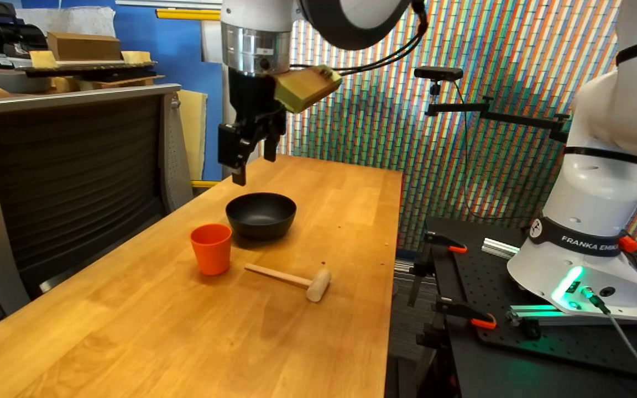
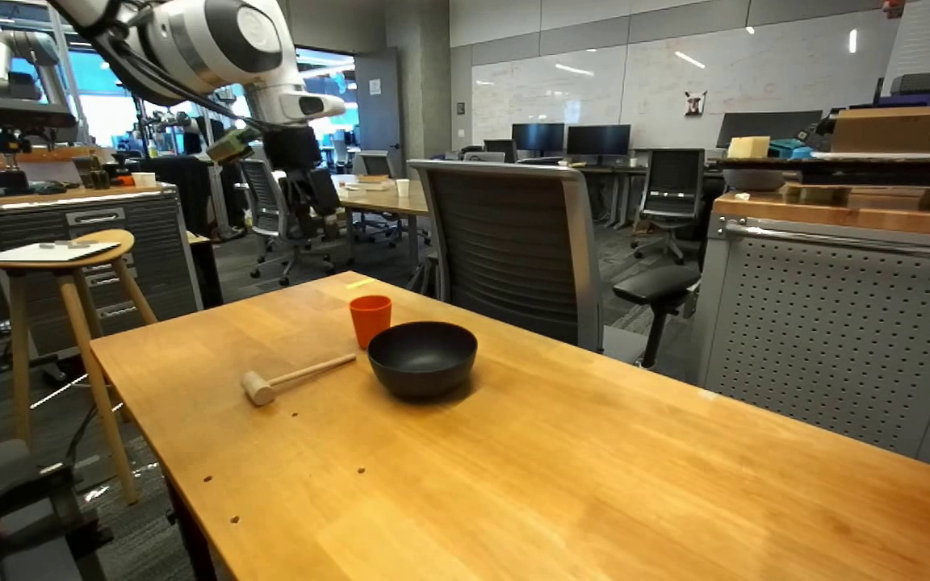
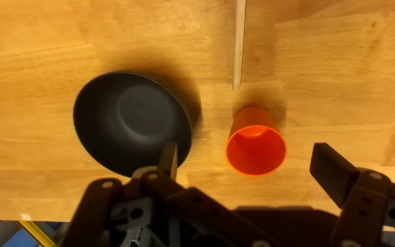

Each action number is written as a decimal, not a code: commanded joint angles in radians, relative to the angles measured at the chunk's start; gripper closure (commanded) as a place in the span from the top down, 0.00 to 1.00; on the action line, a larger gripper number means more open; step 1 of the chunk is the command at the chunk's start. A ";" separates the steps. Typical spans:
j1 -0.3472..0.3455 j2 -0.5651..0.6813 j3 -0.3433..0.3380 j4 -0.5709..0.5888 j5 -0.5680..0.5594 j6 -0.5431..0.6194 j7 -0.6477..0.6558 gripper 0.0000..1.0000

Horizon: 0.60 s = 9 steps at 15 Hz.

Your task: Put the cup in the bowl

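Observation:
The orange-red cup (image 1: 212, 251) stands upright on the wooden table, close beside the black bowl (image 1: 261, 216). Both also show in an exterior view, the cup (image 2: 370, 320) just behind the bowl (image 2: 423, 361). In the wrist view the cup (image 3: 256, 149) lies between the fingers' lines of sight, with its open mouth showing. The bowl (image 3: 132, 120) is to its left and holds nothing. My gripper (image 1: 254, 167) hangs well above the table, over the area of the cup and bowl. In the wrist view the gripper (image 3: 243, 159) has its fingers wide apart with nothing held.
A small wooden mallet (image 1: 291, 279) lies on the table (image 1: 318, 342) near the cup, its handle (image 3: 239, 48) pointing at it. A mesh-backed chair (image 2: 513, 250) stands against the table's long edge. A grey cabinet (image 2: 836, 323) stands beyond.

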 commanded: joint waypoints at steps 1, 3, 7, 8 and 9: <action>0.142 0.232 -0.136 0.246 0.056 -0.040 -0.111 1.00; 0.195 0.334 -0.187 0.349 0.105 -0.060 -0.158 1.00; 0.253 0.467 -0.260 0.487 0.189 -0.111 -0.225 1.00; 0.259 0.491 -0.273 0.516 0.202 -0.126 -0.237 1.00; 0.264 0.508 -0.282 0.538 0.215 -0.138 -0.246 1.00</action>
